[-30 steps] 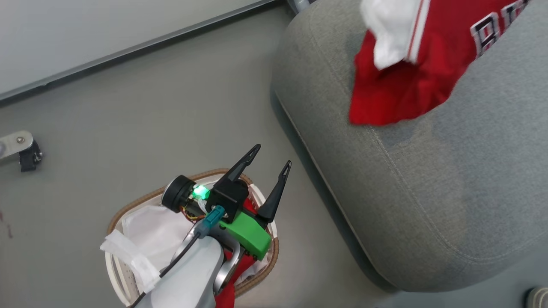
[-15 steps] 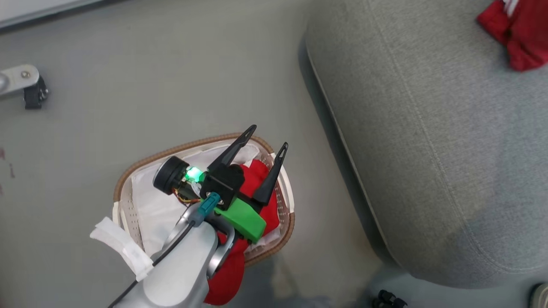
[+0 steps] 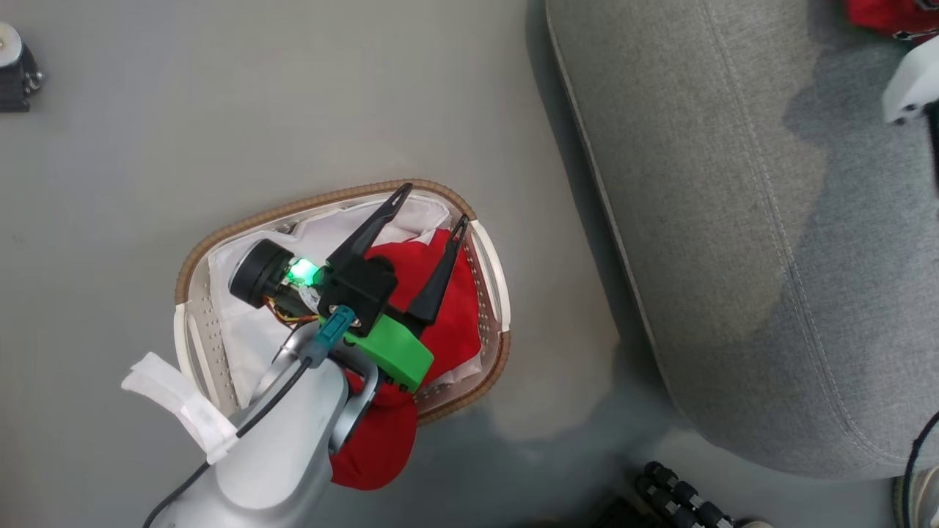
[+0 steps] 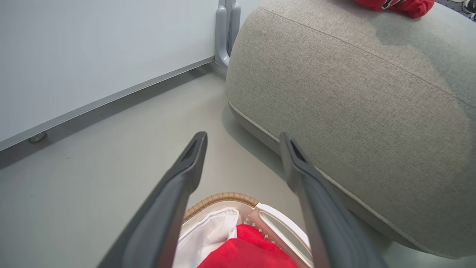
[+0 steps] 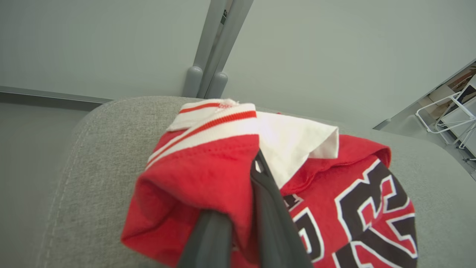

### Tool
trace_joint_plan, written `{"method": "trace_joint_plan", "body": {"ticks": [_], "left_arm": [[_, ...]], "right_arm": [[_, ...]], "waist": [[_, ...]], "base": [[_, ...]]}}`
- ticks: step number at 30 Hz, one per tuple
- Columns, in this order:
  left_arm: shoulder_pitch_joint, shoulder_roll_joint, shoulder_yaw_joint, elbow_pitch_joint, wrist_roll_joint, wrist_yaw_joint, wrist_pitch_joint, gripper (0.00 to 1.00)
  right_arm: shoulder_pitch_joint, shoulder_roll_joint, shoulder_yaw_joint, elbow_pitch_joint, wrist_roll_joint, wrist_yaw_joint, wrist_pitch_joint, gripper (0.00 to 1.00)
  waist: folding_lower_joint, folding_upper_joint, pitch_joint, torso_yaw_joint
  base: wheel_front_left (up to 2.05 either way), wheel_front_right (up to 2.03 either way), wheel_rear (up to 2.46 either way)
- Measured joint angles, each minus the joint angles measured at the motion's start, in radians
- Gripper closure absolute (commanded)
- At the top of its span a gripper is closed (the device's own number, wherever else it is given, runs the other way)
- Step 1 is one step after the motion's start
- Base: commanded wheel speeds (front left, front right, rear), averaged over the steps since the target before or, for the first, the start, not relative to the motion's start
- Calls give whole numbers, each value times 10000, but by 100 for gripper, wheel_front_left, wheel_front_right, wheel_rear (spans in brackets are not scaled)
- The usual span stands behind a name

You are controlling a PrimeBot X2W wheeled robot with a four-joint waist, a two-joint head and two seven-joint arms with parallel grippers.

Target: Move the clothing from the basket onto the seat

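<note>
The basket (image 3: 192, 253), white with a brown woven rim, stands on the floor left of the seat (image 3: 733, 220). Red clothing (image 3: 458, 315) lies in its right half and spills over the near rim. My left gripper (image 3: 435, 205) hovers open above that clothing, holding nothing. The left wrist view shows its fingers spread (image 4: 243, 137) over the basket rim (image 4: 219, 199) and the red clothing (image 4: 249, 253). My right gripper (image 5: 245, 178) is shut on a red jersey (image 5: 334, 193) with white trim and navy-and-white lettering, resting on the seat (image 5: 93, 156). A corner of that jersey (image 3: 891, 15) shows at the head view's top right.
A white liner sheet (image 3: 242, 293) fills the basket's left half. A metal leg with a caster (image 3: 15, 73) stands far left. A black ribbed part (image 3: 682, 499) lies near the bottom edge. A wall with a grey post (image 4: 225, 33) runs behind the seat.
The head camera has swung down, so the whole picture shifted. My left gripper's tips, earlier past the basket's far rim, now lie over the basket's inside. Both grippers keep their state.
</note>
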Motion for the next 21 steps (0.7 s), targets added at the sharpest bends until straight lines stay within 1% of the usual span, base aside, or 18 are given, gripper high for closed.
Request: {"method": "trace_joint_plan", "body": {"ticks": [1,2,3,4,5,12,15,21], "left_arm": [[-13,17,8,-23,0,25,12,0],[-13,35,4,-29,-2,31,15,0],[-13,42,4,-35,-2,42,31,0],[-13,48,0,-40,-4,42,31,0],[-13,48,-2,-44,-15,69,31,0],[-7,29,58,33,-169,123,-69,0],[13,-33,58,113,-242,144,-134,0],[51,-215,96,309,-368,144,-245,0]], "right_arm": [[117,161,-25,6,-36,0,2,85],[212,278,-61,13,-82,0,2,70],[274,337,-109,4,-86,0,2,62],[369,382,-167,-48,-125,0,2,1],[464,407,-213,-121,-174,0,2,0],[1407,477,-453,-780,-343,0,-12,0],[1959,617,-441,-1156,-349,0,-12,0],[2909,662,-359,-1801,-328,0,-12,0]], "waist": [[0,0,63,4],[0,0,110,12],[0,0,135,19],[0,0,149,38],[0,0,145,56],[-1,0,-147,90],[-1,0,-350,83],[-1,0,-896,121]], "base": [[0,0,0],[0,0,0],[0,0,0],[0,0,0],[0,0,0],[0,0,0],[0,0,0],[0,0,0]]}}
